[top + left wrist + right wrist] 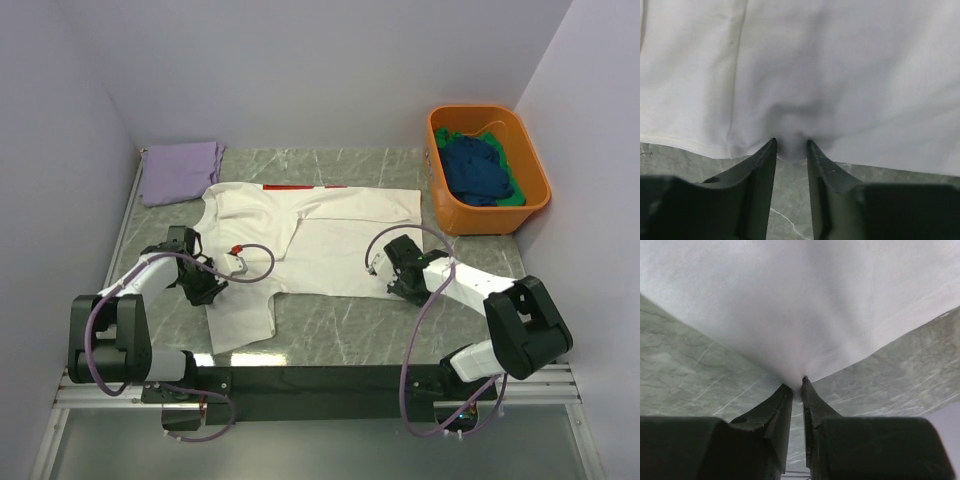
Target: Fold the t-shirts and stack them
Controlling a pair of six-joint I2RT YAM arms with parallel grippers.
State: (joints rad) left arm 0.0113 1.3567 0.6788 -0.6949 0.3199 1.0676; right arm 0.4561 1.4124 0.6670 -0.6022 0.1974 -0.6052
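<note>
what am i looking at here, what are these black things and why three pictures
This is a robot with two arms bolted at the near edge of a marble-patterned table. The big picture is taken from a camera above and behind the arms. The other two come from small cameras on each wrist, so the dark prongs at the bottom of those are the arm's own claw.

On the table lies a large white t-shirt, partly folded, with a red strip at its far edge. A lavender shirt sits folded in the far left corner. An orange tub at the right holds dark blue and green shirts.

The left claw is closing on a small fold of the white shirt's edge. The right claw is nearly closed on another edge, down at the table.
</note>
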